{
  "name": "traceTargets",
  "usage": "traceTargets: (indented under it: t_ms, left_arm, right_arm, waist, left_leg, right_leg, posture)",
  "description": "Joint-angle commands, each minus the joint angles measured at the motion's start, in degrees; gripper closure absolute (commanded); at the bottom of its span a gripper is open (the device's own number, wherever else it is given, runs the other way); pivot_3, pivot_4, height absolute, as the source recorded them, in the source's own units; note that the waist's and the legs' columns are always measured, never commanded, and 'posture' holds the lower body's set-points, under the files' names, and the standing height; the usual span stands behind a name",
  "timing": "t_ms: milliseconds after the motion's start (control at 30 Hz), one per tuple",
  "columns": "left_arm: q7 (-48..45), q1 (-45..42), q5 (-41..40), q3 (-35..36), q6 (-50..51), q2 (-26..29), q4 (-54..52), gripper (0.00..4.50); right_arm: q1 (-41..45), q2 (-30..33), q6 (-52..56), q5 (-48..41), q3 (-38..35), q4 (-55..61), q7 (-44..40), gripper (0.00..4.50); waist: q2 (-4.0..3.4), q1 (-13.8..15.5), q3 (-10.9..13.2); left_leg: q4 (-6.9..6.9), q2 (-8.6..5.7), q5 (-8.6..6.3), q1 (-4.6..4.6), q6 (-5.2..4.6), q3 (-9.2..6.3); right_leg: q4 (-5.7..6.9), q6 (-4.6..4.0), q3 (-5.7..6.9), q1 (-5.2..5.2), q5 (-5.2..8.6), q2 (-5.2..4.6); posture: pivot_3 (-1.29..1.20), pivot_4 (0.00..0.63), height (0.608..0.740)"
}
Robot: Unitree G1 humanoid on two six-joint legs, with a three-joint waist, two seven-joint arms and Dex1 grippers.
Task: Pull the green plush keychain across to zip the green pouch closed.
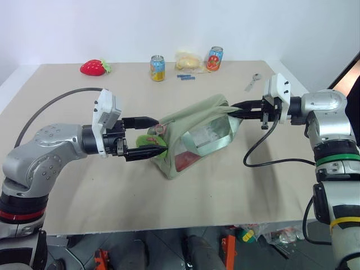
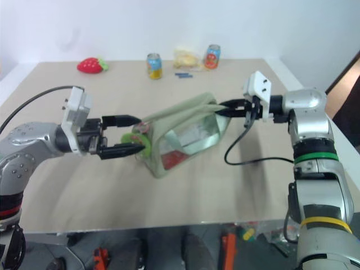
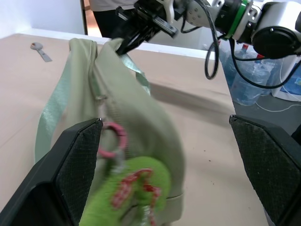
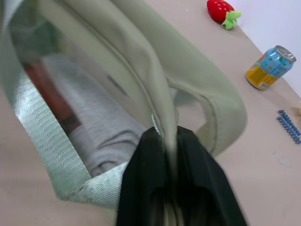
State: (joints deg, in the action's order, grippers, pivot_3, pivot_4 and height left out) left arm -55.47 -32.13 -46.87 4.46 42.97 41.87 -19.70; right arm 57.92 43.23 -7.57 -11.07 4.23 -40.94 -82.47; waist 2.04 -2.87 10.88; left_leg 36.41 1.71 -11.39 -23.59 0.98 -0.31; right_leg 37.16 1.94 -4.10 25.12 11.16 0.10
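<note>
At frame centre the green pouch (image 1: 194,135) lies unzipped; the right gripper (image 1: 235,109) pinches its right end, the left gripper (image 1: 147,136) gapes around the green plush keychain (image 1: 152,140), ungrasped.

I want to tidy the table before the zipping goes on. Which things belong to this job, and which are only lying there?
Belong to the job:
- green pouch
- green plush keychain

Only lying about:
- red strawberry toy
- two drink cans
- yellow packet
- blue clips
- spoon
</note>
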Motion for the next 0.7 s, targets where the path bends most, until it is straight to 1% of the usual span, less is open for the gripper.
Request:
traceTargets:
  t_ms: [33, 100, 200, 300, 433, 500, 600, 700]
  left_arm:
    - [0.8, -1.4, 1.5, 0.8, -1.9, -0.3, 0.1, 0.0]
    - [1.2, -1.7, 2.5, 0.6, -2.8, -0.8, 0.9, 0.0]
    - [1.6, -2.3, 4.3, 0.3, -4.2, -1.3, 2.1, 0.0]
    - [1.6, -2.6, 5.3, 0.2, -5.0, -1.7, 2.9, 0.0]
    - [1.9, -2.9, 8.2, -0.2, -7.0, -2.1, 4.5, 0.0]
    - [2.0, -3.1, 8.7, -0.2, -7.5, -2.5, 4.9, 0.0]
    - [1.8, -3.3, 8.1, 0.5, -7.0, -2.8, 5.2, 0.0]
    - [1.8, -2.6, 6.3, 3.0, -6.1, -2.1, 5.7, 0.0]
  right_arm:
    - [-1.6, 1.8, 3.2, -1.3, -1.7, 6.4, -0.6, 4.48]
    - [-3.0, 2.5, 7.0, -2.2, -1.9, 10.9, -0.4, 4.48]
    - [-7.9, 6.2, 23.3, -6.4, -2.3, 24.5, -0.3, 4.48]
    - [-13.1, 10.0, 35.6, -9.9, -3.0, 35.4, 1.1, 4.48]
    - [-18.7, 11.8, 47.4, -14.1, -4.9, 47.5, 6.1, 4.48]
    - [-20.8, 11.7, 51.3, -15.2, -5.5, 51.5, 9.2, 4.48]
    - [-23.2, 9.9, 51.9, -16.0, -6.4, 54.7, 12.7, 4.48]
    - [-23.5, 7.8, 50.8, -15.4, -6.3, 55.5, 15.9, 4.48]
  waist:
    - [0.0, 0.1, 0.0]
    - [0.0, 0.1, 0.0]
    - [0.0, 0.2, 0.0]
    - [0.0, 0.3, 0.0]
    - [0.0, 0.1, 0.0]
    - [0.01, 0.0, 0.0]
    - [0.03, -0.1, 0.0]
    - [0.04, -0.4, 0.0]
  left_leg:
    - [0.0, 0.01, 0.0, 0.03, 0.0, -0.01]
    - [-0.01, 0.01, 0.0, 0.06, 0.0, -0.01]
    - [-0.01, 0.01, 0.01, 0.06, 0.01, 0.0]
    - [-0.02, 0.01, 0.0, 0.05, 0.01, -0.05]
    - [-0.01, 0.01, 0.0, 0.07, 0.01, -0.01]
    - [0.0, 0.06, 0.0, 0.17, 0.01, 0.01]
    - [0.0, 0.13, 0.01, 0.27, 0.01, -0.02]
    - [0.02, 0.18, 0.01, 0.36, 0.01, -0.04]
  right_leg:
    - [0.01, -0.01, 0.0, -0.02, 0.0, 0.01]
    - [0.03, -0.01, 0.0, -0.04, 0.01, 0.02]
    - [0.07, -0.02, -0.01, -0.03, 0.01, 0.02]
    - [0.08, -0.05, 0.02, -0.04, 0.05, 0.02]
    - [0.08, -0.04, 0.0, -0.03, 0.05, 0.01]
    - [0.09, -0.06, -0.01, -0.06, 0.05, 0.07]
    - [0.1, -0.24, -0.02, -0.1, 0.09, 0.2]
    - [0.1, -0.35, -0.14, -0.11, 0.04, 0.37]
  posture:
    - [0.0, 0.15, 0.74]
    - [0.0, 0.15, 0.74]
    - [0.0, 0.15, 0.74]
    - [0.0, 0.15, 0.74]
    - [0.0, 0.15, 0.74]
    - [0.0, 0.15, 0.74]
    - [0.0, 0.15, 0.74]
    - [0.0, 0.15, 0.74]
